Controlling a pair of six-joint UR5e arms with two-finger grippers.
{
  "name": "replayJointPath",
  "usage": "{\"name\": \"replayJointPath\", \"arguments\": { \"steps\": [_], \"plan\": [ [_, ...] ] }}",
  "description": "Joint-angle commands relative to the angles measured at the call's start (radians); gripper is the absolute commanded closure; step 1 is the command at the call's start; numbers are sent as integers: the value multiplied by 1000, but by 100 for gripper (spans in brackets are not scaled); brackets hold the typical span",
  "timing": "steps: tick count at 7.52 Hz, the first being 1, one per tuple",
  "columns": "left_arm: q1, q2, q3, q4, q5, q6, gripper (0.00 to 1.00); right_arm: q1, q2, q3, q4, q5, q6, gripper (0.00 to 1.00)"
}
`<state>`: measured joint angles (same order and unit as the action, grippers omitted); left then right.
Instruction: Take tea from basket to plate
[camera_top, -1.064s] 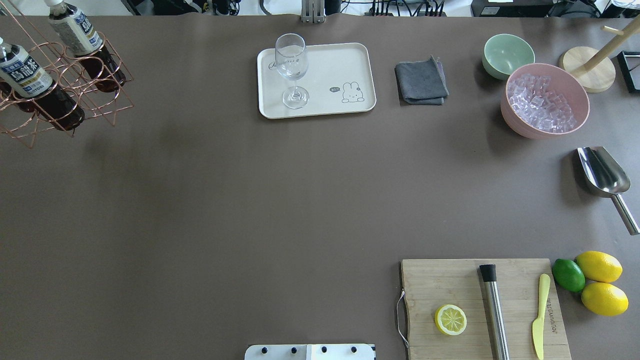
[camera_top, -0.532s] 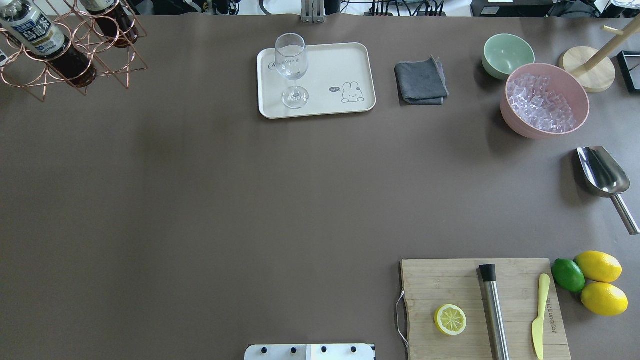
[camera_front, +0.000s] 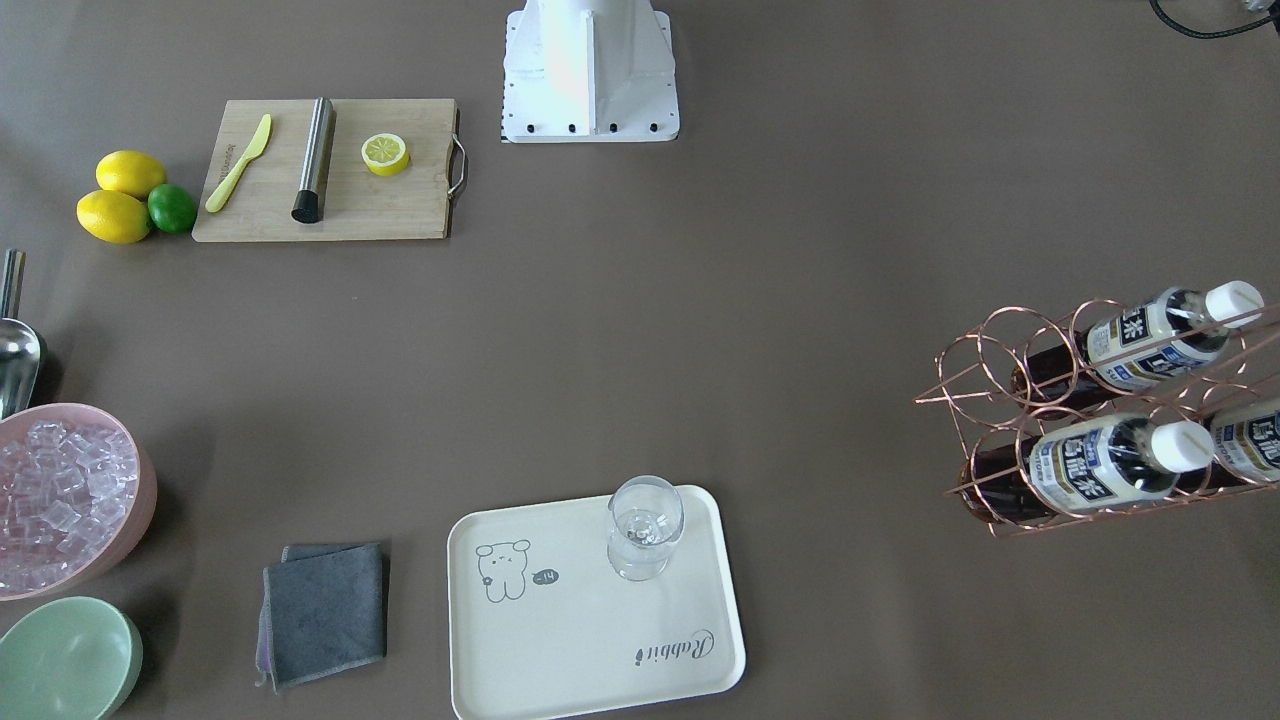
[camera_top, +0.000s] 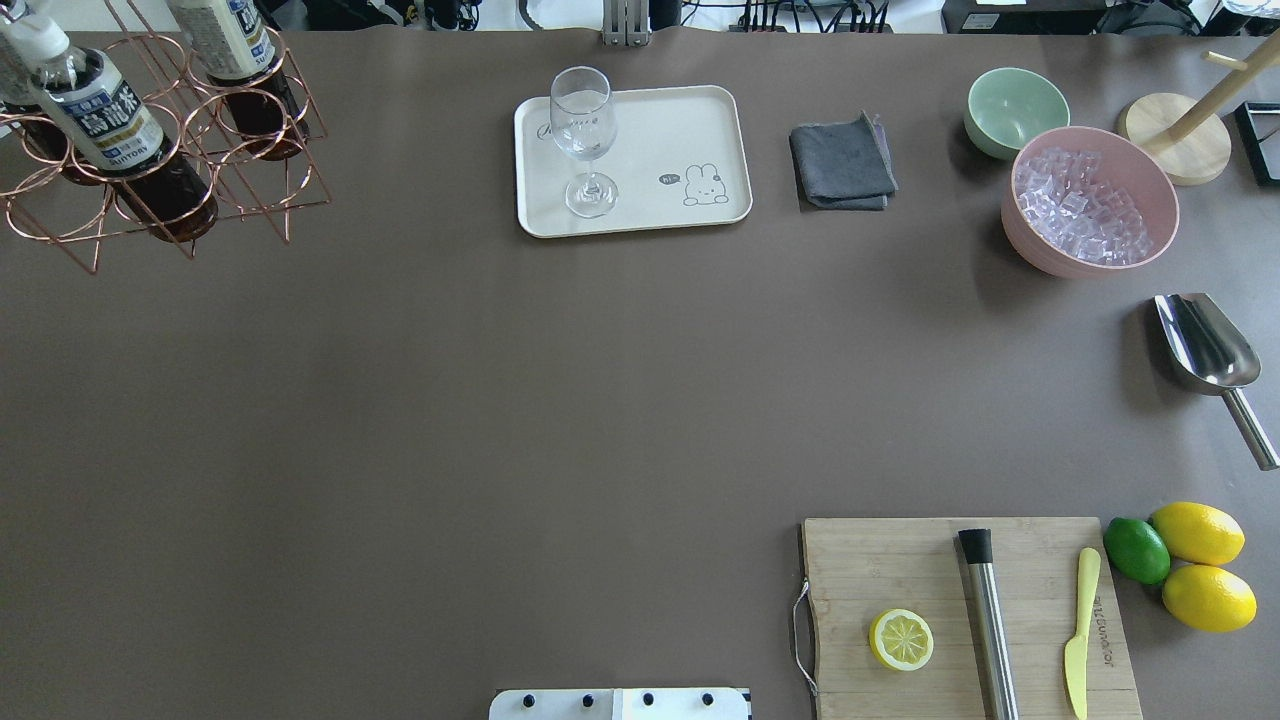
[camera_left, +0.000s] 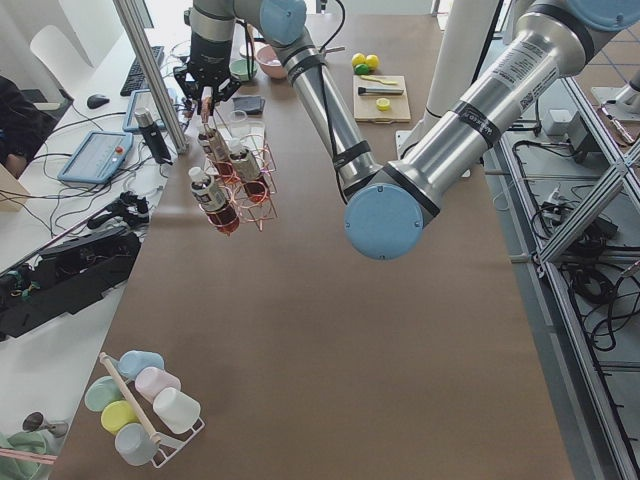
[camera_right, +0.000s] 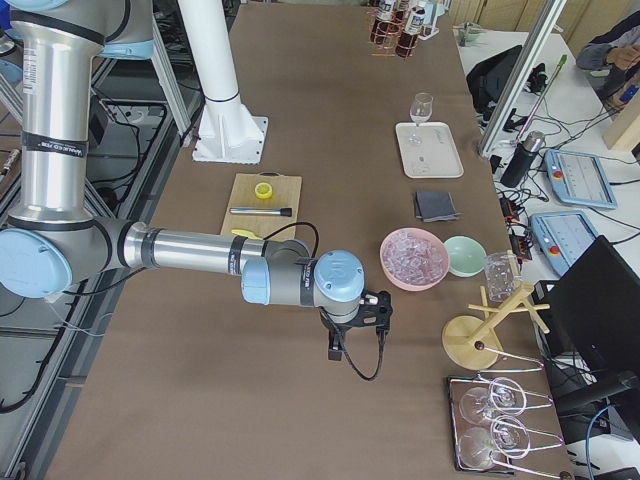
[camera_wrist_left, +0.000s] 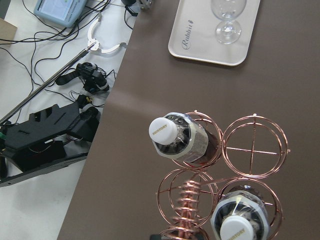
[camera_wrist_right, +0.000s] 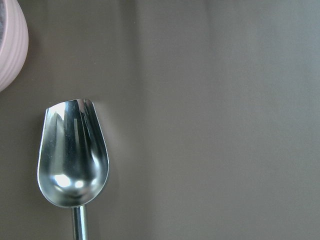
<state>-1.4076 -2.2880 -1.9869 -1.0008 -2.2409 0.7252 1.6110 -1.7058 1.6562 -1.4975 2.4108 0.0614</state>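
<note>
The rose-gold wire basket (camera_top: 255, 170) hangs tilted above the table's far left corner and holds three tea bottles. They have white caps and dark tea; two show in the overhead view (camera_top: 100, 120) (camera_top: 235, 50). My left gripper (camera_left: 205, 95) is shut on the basket's coiled handle (camera_wrist_left: 187, 210). The cream plate (camera_top: 680, 130) lies to the basket's right, with a wine glass (camera_top: 583, 130) on its left end. My right gripper (camera_right: 355, 330) hovers over the table's right side above the metal scoop (camera_wrist_right: 72, 160). It is open.
A grey cloth (camera_top: 843, 162), a green bowl (camera_top: 1015, 110) and a pink bowl of ice (camera_top: 1012, 235) sit right of the plate. The cutting board (camera_top: 860, 560) holds a lemon half, a muddler and a knife. Lemons and a lime (camera_top: 1195, 560) lie beside it.
The basket swung away to the far edge, then came back and shifted right toward the plate. Nothing else on the table moved.
</note>
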Motion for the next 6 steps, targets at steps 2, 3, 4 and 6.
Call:
{"name": "replayJointPath", "arguments": {
  "steps": [2,3,4,6],
  "plan": [
    [148,-1,-139,71,-26,-145,100,0,0,-1,0,-2,0,0],
    [174,-1,-157,68,-76,-247,100,0,0,-1,0,-2,0,0],
    [235,-1,-176,36,-85,-320,100,0,0,-1,0,-2,0,0],
    [349,-27,-193,-60,-79,-555,100,0,0,-1,0,-4,0,0]
  ]
}}
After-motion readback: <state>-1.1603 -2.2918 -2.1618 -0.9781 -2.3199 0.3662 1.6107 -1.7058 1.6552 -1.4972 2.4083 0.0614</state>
